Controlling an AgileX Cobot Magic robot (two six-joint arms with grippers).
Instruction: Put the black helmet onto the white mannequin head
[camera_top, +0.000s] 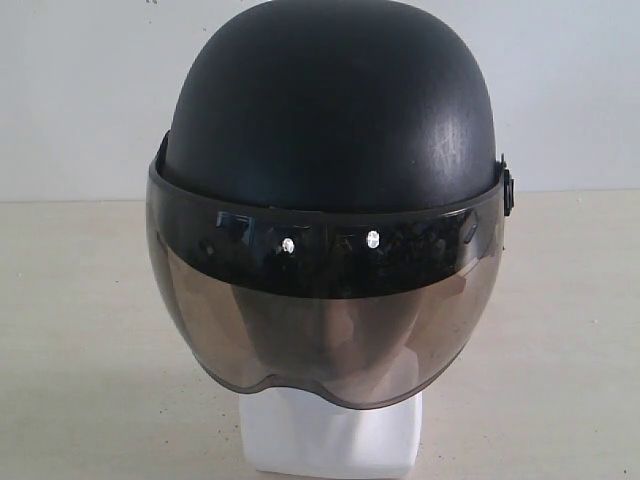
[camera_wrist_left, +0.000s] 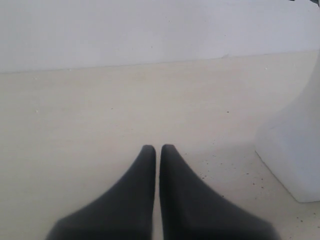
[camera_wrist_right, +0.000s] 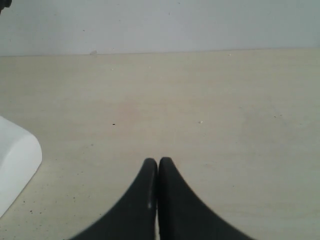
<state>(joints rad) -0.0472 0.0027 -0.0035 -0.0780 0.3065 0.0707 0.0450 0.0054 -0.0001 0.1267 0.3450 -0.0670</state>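
Note:
The black helmet (camera_top: 325, 110) sits on the white mannequin head (camera_top: 335, 435) and fills the middle of the exterior view. Its smoky visor (camera_top: 325, 320) hangs down over the face, so only the blocky neck base shows below. Neither gripper appears in the exterior view. My left gripper (camera_wrist_left: 158, 148) is shut and empty, low over the table, with the white neck base (camera_wrist_left: 292, 150) off to one side. My right gripper (camera_wrist_right: 158, 161) is also shut and empty, with a corner of the white base (camera_wrist_right: 15, 162) at the frame's edge.
A beige tabletop (camera_top: 80, 330) spreads around the head and meets a pale wall (camera_top: 80, 90) behind. Small dark specks dot the table (camera_wrist_left: 75, 115) near the base.

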